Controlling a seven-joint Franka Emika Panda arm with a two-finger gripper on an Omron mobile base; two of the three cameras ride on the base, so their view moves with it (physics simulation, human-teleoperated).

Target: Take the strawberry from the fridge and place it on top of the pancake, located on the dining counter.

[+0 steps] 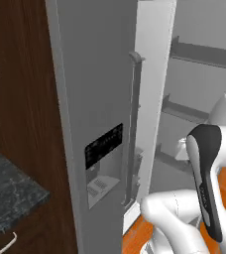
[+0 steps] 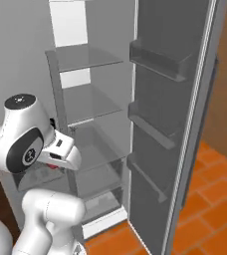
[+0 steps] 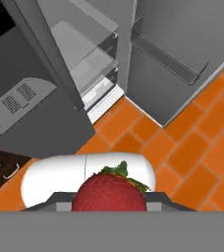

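**Strawberry held at the gripper in front of the open fridge**

The hand view looks down along the gripper (image 3: 109,209). A red strawberry (image 3: 109,193) with green leaves at its top sits low in the centre of that view, right at the fingers, and the jaws are clenched on it; the grey finger pads show on either side of the berry. Beyond it lies an orange tiled floor (image 3: 192,147).

The fridge (image 1: 92,99) is a tall grey unit. Its left door is closed and carries a black dispenser panel (image 1: 104,145) and a long vertical handle (image 1: 133,129). Its right door (image 2: 175,119) stands swung open, with three shelf bins on the inner face. Glass shelves (image 2: 88,57) are stacked inside the compartment.

In the right base view, the hand (image 2: 60,152) reaches toward the lower shelves. A dark wood cabinet (image 1: 21,89) and a black speckled worktop (image 1: 8,193) stand left of the fridge.
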